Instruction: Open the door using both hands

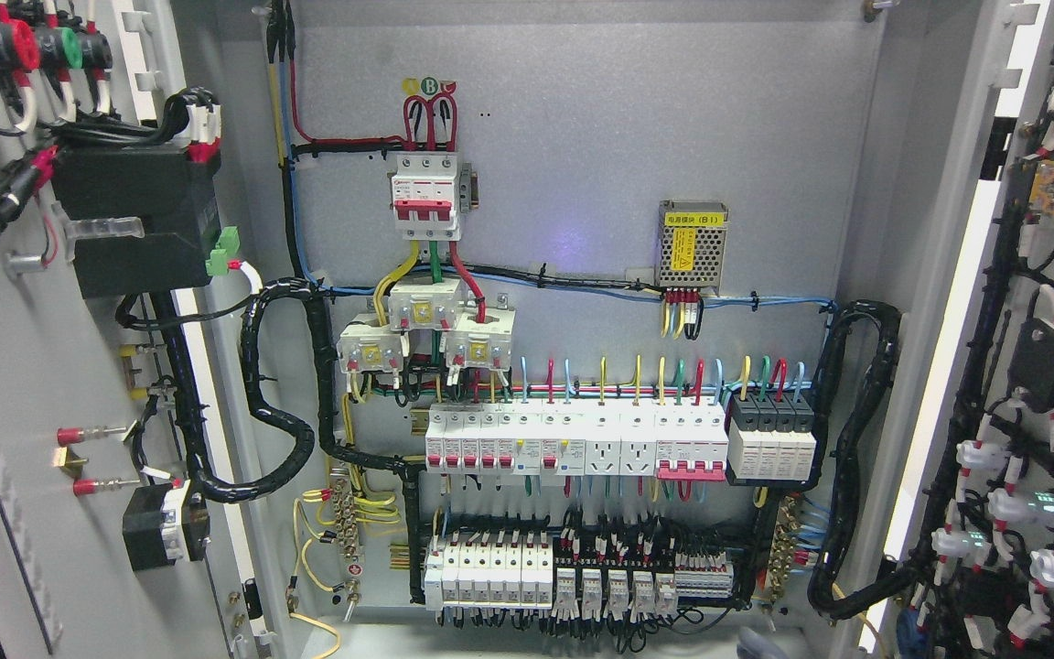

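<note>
Doors stand swung wide on both sides of an electrical cabinet, and only a blurred tip of the right robot hand shows at the bottom edge of the head view, so whether the fingers are apart, together or clamped on anything cannot be told. With only that tip in view, places can only be given by where the arms would enter, at the lower corners.

On the left-arm side, the left door (5, 384) is open towards the camera, its inner face carrying a black box (138, 220) and wire bundles; a thick black cable loom (285, 384) runs from it into the cabinet. Further towards the middle, on the cabinet back panel (582, 119), sit a red-handled three-pole breaker (426, 197), below it a long row of white breakers (573, 439), and lower still a second row of terminal breakers (490, 567). A small perforated power supply (692, 243) hangs above the row towards the right-arm side, with a black module block (772, 439) at the row's end.

The right door (1039, 366) is likewise open, its inner face lined with white connectors and black wiring. Both doors have their long axis upright and their free edges out of frame at the sides.

As a judgement, the opening looks complete or nearly so: each door lies outward of where its own hand would come in, left door nearer the left arm, right door nearer the right.
</note>
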Controlling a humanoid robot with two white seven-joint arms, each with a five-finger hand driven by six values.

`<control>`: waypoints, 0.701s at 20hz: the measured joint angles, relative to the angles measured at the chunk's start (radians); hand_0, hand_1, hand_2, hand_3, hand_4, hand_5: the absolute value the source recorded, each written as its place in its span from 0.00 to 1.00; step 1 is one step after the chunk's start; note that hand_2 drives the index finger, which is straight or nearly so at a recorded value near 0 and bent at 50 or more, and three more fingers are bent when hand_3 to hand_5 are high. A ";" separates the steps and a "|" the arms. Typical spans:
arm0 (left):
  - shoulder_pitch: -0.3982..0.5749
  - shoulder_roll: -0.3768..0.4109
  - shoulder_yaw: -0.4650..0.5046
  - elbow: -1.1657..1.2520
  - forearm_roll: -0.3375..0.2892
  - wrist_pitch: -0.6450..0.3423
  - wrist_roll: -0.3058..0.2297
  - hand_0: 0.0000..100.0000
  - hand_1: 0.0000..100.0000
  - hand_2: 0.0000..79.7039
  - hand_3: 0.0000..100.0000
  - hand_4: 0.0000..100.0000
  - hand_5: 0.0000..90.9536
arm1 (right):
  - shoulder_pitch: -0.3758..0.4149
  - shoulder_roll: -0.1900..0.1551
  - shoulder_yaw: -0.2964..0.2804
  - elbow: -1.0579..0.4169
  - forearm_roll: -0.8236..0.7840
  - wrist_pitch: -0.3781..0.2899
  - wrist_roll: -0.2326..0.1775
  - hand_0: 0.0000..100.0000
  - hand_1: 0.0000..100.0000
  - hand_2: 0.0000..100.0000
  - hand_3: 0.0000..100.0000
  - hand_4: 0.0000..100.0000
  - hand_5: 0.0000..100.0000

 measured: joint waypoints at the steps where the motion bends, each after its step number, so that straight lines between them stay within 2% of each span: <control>1: 0.000 0.003 0.001 -0.001 0.000 -0.003 0.001 0.12 0.39 0.00 0.00 0.00 0.00 | 0.000 -0.001 -0.003 -0.001 -0.001 -0.006 0.002 0.05 0.00 0.00 0.00 0.00 0.00; 5: -0.001 0.012 0.006 -0.006 -0.001 -0.007 0.004 0.12 0.39 0.00 0.00 0.00 0.00 | 0.000 -0.005 -0.016 -0.002 -0.004 -0.044 -0.040 0.05 0.00 0.00 0.00 0.00 0.00; 14: -0.002 0.006 0.041 -0.012 -0.004 -0.038 0.004 0.12 0.39 0.00 0.00 0.00 0.00 | -0.001 -0.011 -0.041 -0.005 -0.016 -0.069 -0.055 0.05 0.00 0.00 0.00 0.00 0.00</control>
